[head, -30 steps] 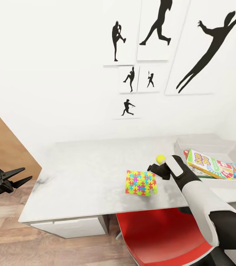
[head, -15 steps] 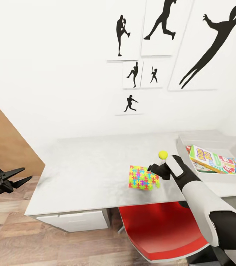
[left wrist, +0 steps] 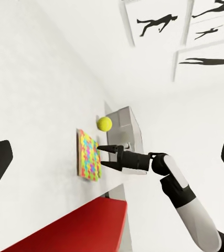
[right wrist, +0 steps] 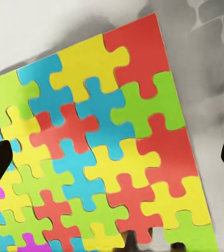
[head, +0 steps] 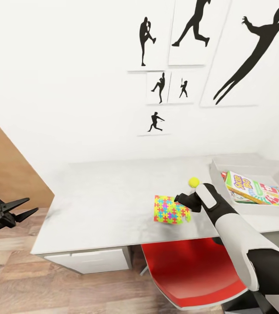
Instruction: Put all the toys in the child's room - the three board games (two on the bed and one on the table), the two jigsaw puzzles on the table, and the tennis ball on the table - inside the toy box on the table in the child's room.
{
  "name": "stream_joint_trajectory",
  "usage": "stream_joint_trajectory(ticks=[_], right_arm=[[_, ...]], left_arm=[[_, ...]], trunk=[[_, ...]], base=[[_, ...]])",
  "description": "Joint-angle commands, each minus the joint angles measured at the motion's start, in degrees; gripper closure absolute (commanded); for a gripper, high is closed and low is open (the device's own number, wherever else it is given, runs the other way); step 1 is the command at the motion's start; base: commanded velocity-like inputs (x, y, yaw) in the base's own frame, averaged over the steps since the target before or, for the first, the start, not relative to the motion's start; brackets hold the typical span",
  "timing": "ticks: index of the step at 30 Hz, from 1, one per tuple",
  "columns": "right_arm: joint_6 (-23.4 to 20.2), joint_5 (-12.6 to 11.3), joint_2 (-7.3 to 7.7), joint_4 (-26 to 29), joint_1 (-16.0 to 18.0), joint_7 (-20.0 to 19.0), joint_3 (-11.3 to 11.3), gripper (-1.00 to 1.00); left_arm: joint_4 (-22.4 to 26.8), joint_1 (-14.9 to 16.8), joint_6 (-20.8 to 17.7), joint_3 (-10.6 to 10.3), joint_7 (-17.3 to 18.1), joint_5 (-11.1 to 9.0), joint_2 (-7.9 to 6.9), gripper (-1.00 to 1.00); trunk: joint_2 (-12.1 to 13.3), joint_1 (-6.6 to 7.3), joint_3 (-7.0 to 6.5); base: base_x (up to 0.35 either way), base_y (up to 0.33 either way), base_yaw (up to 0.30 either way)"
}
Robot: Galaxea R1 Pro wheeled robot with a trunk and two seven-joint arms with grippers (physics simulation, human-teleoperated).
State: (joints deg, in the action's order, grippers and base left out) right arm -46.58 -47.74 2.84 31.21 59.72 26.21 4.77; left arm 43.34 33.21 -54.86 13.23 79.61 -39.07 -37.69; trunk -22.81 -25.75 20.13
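Toy box (head: 261, 168) sits at the surface's (head: 104, 196) far right end: shallow grey tray, sloped walls. Inside: a Skip-Bo box (head: 248, 188) lying tilted on top of other flat game boxes, their prints partly hidden.

Jigsaw (head: 171, 209) is flat on the surface near the front edge, multicoloured interlocking pieces; in the right wrist view (right wrist: 101, 152) it lies directly below the tool. Ball (head: 194, 182), yellow-green, rests just behind the jigsaw, between it and the box.

Right tool (head: 179, 201) is over the jigsaw's right edge, fingers spread, holding nothing; contact with the jigsaw can't be told. Left tool (head: 24, 208) is open and empty, off the surface's left end above the wood floor (head: 8, 261).

Surface left of the jigsaw is bare. Red chair (head: 192, 270) is tucked under the front edge below the jigsaw.
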Motion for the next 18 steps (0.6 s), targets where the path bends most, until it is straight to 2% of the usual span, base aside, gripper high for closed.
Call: stream_joint_trajectory(ticks=[1, 18], right_arm=[[-0.1, -0.6, 0.07, 0.1, 0.0, 0.5, 0.4, -1.0], [-0.1, -0.6, 0.06, 0.1, 0.0, 0.5, 0.4, -1.0]], left_arm=[[0.0, 0.0, -0.6, 0.0, 0.1, -0.1, -0.02, -1.0], [0.0, 0.0, -0.6, 0.0, 0.1, -0.2, 0.0, -1.0]], trunk=[[-0.1, -0.03, 0.1], [-0.1, -0.03, 0.1]], base=[[0.0, 0.184, 0.0], [0.0, 0.278, 0.0]])
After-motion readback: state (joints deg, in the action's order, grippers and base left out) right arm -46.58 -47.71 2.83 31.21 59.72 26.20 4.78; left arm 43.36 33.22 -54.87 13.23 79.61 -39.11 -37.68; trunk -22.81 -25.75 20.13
